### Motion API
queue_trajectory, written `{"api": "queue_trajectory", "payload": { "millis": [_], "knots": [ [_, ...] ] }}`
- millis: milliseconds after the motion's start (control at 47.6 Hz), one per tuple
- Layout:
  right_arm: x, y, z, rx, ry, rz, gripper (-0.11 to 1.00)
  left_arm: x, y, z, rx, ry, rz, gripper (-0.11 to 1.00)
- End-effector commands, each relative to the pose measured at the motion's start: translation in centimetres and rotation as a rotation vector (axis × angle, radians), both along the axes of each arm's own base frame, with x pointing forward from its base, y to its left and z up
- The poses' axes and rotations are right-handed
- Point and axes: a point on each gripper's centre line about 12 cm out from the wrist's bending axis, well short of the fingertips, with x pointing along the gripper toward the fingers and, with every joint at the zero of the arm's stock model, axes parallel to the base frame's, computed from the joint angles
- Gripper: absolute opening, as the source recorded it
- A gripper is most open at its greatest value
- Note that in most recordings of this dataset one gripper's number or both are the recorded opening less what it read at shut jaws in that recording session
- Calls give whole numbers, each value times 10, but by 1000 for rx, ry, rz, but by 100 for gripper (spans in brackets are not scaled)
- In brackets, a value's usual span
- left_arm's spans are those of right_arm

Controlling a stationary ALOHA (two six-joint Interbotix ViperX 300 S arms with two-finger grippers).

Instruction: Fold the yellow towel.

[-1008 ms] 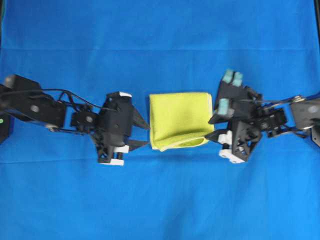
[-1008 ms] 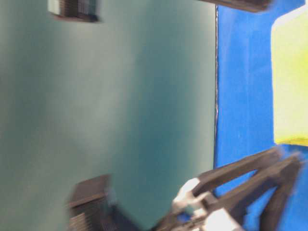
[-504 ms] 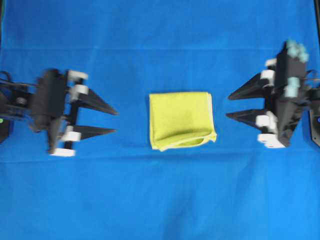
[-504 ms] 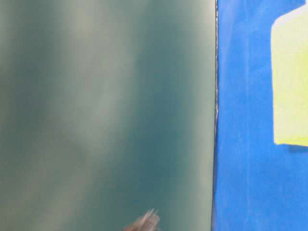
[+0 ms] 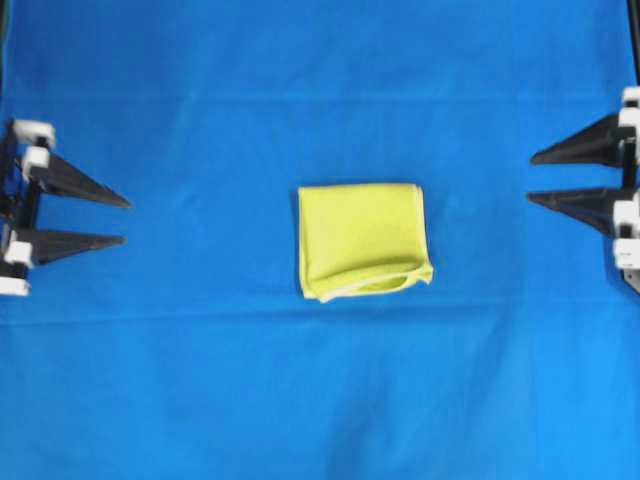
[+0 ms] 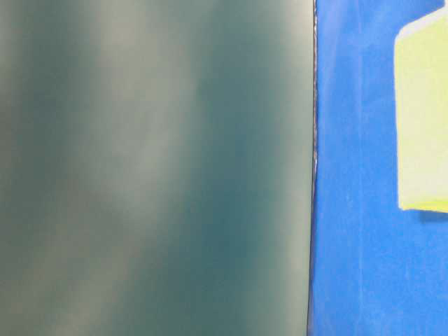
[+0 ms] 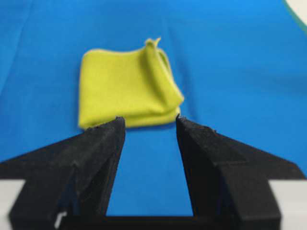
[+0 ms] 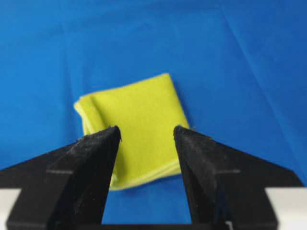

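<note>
Yellow towel folded, near-square, loose hem toward bottom.

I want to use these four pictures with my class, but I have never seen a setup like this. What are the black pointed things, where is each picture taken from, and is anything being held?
The black pointed things are the pincers of two robot arms. The overhead view shows the left gripper at one edge and the right gripper at the other, both open and empty. Between them, on a blue cloth that covers the table, lies the yellow towel, folded into a small thick square with nothing touching it. Two pictures come from cameras mounted on the arms' wrists: each looks out between its own two fingers at the towel. The side view is mostly a blurred dark green surface, with only a strip of blue cloth and one edge of the towel.
</note>
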Motion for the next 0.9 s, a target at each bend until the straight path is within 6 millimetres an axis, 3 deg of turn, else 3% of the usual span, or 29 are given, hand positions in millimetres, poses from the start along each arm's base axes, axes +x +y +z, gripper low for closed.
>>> {"api": "queue_trajectory", "payload": {
  "millis": [0,399,882],
  "knots": [
    [-6,-2,-1,-8,-34,-1,55,-8,2,2,1,-26,10,45],
    [-25,-8,-41,-6,-85,0,55,-27,8,-23,1,0,35,45],
    [-25,-12,-44,-1,-84,-21,55,-27,8,-23,-3,-1,36,45]
  ]
}}
